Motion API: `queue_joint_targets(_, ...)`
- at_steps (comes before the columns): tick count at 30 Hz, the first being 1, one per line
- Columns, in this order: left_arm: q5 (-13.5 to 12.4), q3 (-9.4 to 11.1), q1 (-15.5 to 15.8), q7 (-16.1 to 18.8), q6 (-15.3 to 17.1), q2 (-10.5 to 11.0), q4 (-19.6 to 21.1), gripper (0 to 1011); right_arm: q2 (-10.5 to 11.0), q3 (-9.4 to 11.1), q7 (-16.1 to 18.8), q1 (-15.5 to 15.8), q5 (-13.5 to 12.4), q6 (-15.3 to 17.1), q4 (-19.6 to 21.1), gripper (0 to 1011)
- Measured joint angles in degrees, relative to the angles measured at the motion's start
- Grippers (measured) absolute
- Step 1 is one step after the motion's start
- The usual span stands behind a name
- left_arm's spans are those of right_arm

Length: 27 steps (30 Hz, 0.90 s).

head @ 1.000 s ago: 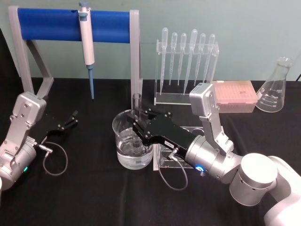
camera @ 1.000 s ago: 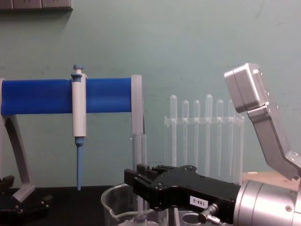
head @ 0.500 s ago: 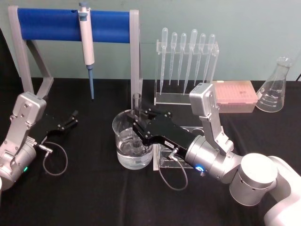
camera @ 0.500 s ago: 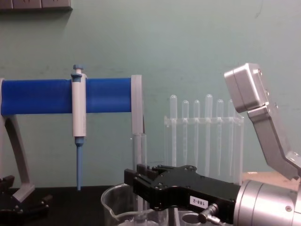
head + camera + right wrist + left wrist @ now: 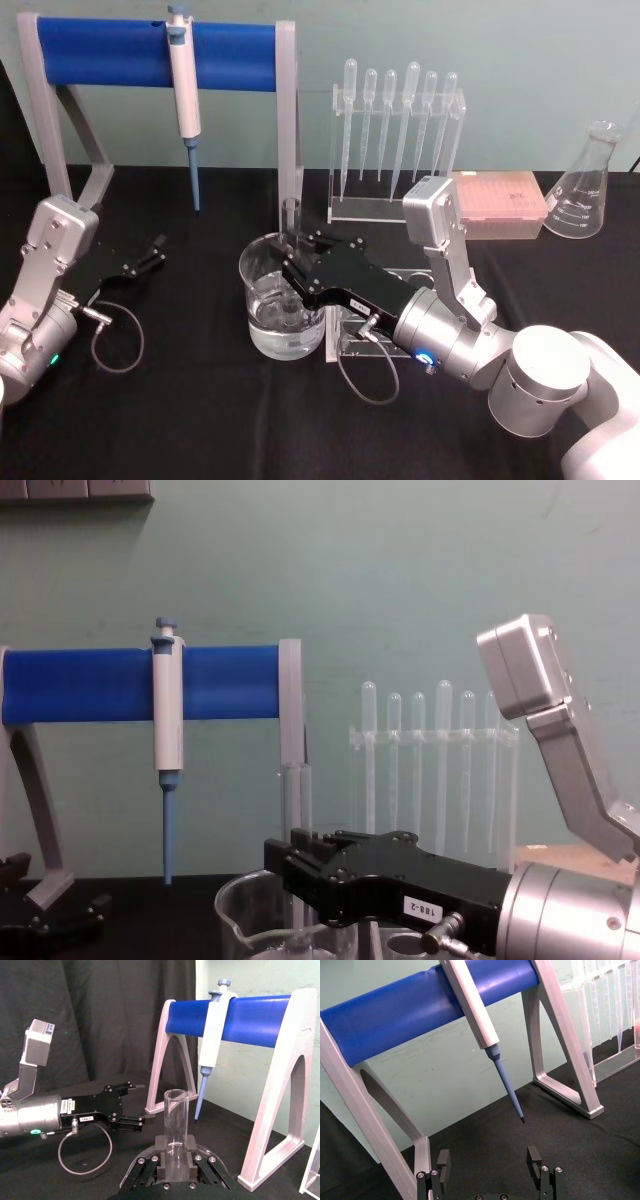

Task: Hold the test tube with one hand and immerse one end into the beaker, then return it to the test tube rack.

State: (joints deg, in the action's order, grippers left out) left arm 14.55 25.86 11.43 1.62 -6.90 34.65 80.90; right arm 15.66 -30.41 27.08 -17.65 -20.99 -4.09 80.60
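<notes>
1. Tube (image 5: 291,218) is staying upright, unmoved over the last second, with its lower end down in the beaker (image 5: 255,292) water. Dip looks done; the return to the rack (image 5: 352,338), just beside the beaker on the right side, is what remains.
2. Right gripper (image 5: 293,262) is clamping the tube mid-length, fingers closed on the glass, hanging over the beaker.
3. Left gripper (image 5: 150,252) is idling well to the left, fingers spread, holding nothing.

Pale green wall (image 5: 420,570) behind, evenly lit. Counter (image 5: 200,420) draped in black cloth. Black curtain (image 5: 100,1005) hanging beyond its left end. White fittings (image 5: 75,488) high on the wall.
</notes>
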Motion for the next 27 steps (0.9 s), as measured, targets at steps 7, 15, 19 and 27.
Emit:
queue_joint_targets(7,0.00,0.00,0.00,0.00,0.00,0.00,0.00,1000,0.00,0.00,0.00,0.00,0.00,0.00,0.00,224)
queue_joint_targets(15,0.00,0.00,0.00,0.00,0.00,0.00,0.00,1000,0.00,0.00,0.00,0.00,0.00,0.00,0.00,225)
queue_joint_targets(19,0.00,0.00,0.00,0.00,0.00,0.00,0.00,1000,0.00,0.00,0.00,0.00,0.00,0.00,0.00,224)
queue_joint_targets(27,0.00,0.00,0.00,0.00,0.00,0.00,0.00,1000,0.00,0.00,0.00,0.00,0.00,0.00,0.00,225)
